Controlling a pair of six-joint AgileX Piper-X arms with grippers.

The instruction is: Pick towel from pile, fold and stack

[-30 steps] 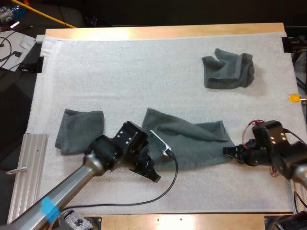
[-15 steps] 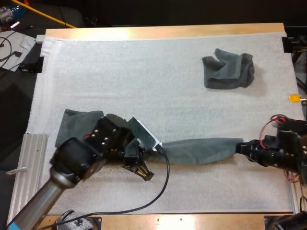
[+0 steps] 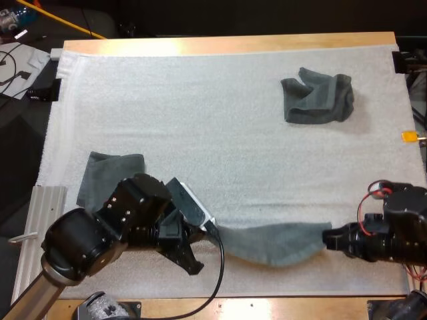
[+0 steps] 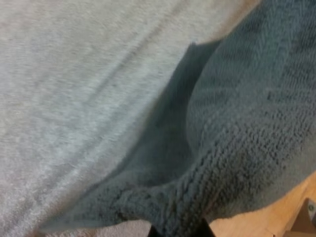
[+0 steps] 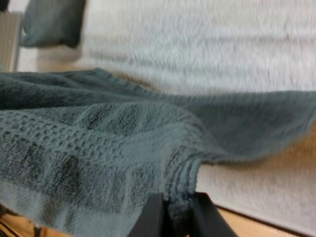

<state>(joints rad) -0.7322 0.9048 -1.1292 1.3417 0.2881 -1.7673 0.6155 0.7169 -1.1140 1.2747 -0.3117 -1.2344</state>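
White mat (image 3: 200, 120) covers the wooden worktop (image 3: 233, 43). One grey-green towel (image 3: 273, 241) is stretched out near the front edge, between my two arms. My left pincer (image 4: 177, 231) is squeezed tight on its left end. My right pincer (image 3: 330, 239) is squeezed tight on its right end. I think it is soft, light and floppy, because the middle sags. Holding it by the corners looks best. A crumpled towel (image 3: 317, 95) lies far back on the right. A folded towel (image 3: 110, 177) lies on the left.
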